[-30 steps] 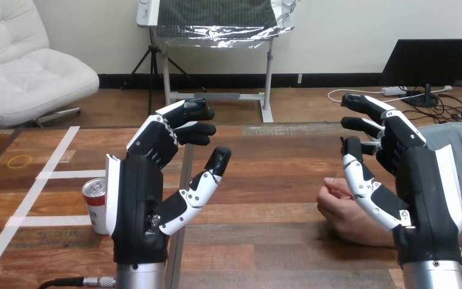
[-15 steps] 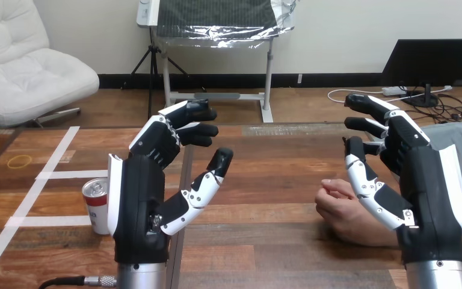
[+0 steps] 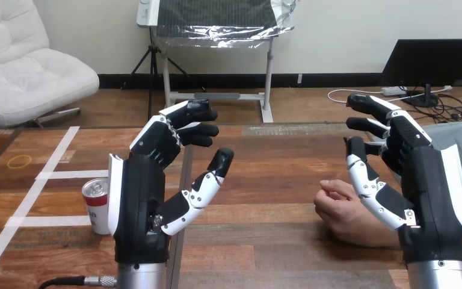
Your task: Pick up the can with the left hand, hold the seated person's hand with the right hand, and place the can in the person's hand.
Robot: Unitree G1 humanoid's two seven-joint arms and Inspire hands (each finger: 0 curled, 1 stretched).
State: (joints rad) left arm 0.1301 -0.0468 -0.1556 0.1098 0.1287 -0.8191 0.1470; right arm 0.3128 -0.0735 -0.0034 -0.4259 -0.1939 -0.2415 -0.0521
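Note:
A red and white can (image 3: 96, 205) stands upright on the wooden table (image 3: 264, 174) at the left, partly hidden behind my left hand (image 3: 141, 198). That hand is raised in front of me, open, its fingers loosely bent and holding nothing. My right hand (image 3: 427, 192) is raised at the right, also open and empty. The person's hand (image 3: 343, 211) rests on the table as a loose fist, just left of my right hand and partly behind its thumb. I cannot tell whether the two touch.
White tape lines (image 3: 42, 180) cross the table at the left. A yellow rubber band (image 3: 19, 161) lies near the far left edge. A dark seam runs down the table's middle, behind my left hand.
My right hand has stayed where it was. The person's hand has slid a little leftward on the table. The left hand and the can stay as they were.

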